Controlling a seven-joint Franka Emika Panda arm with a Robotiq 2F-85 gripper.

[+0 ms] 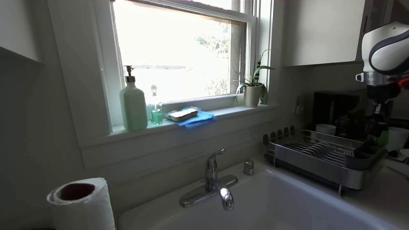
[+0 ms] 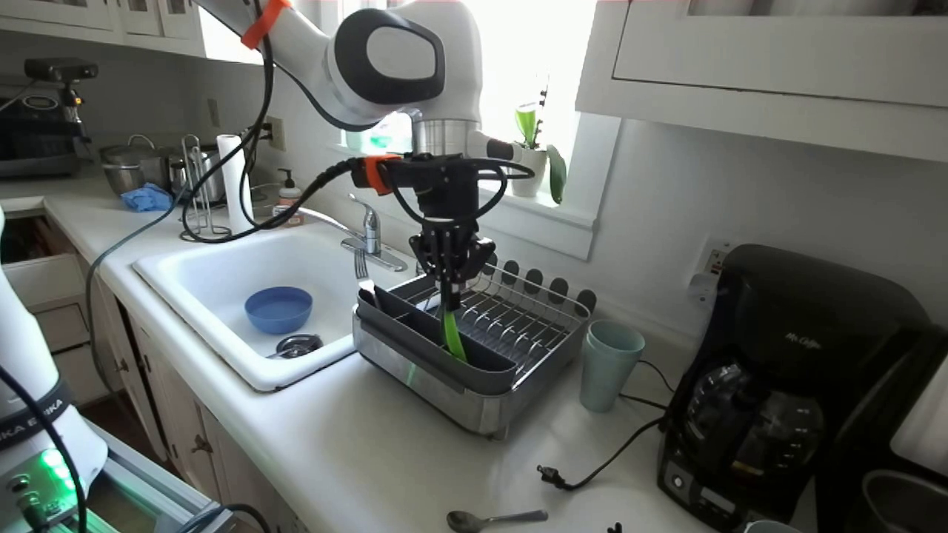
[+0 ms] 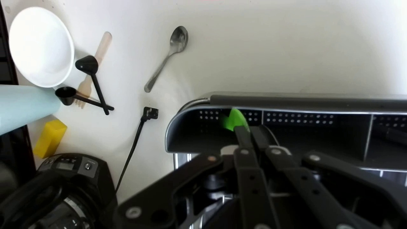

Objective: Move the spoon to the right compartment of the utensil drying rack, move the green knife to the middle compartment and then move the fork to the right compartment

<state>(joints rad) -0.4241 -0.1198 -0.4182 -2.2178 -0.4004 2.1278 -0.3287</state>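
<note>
The silver utensil drying rack [image 1: 313,161] stands beside the sink and also shows in an exterior view [image 2: 426,391]. A dark three-compartment utensil holder [image 3: 318,105] hangs on its side. My gripper [image 2: 450,300] is shut on the green knife [image 2: 454,338], blade down. In the wrist view, the fingertips [image 3: 251,129] and green blade [image 3: 236,120] are over the end compartment near the coffee maker, close to its divider. A metal fork [image 2: 362,272] stands tines up in the end compartment by the sink. The spoon [image 3: 165,59] lies on the counter, also in an exterior view [image 2: 495,520].
Pale blue cups [image 2: 609,363] and a black coffee maker [image 2: 778,370] stand beside the rack. A plug cord [image 3: 135,140], black scoops [image 3: 87,65], a wooden fork [image 3: 103,47], a white bowl [image 3: 41,47] and a yellow block [image 3: 50,138] lie nearby. A blue bowl [image 2: 278,311] is in the sink.
</note>
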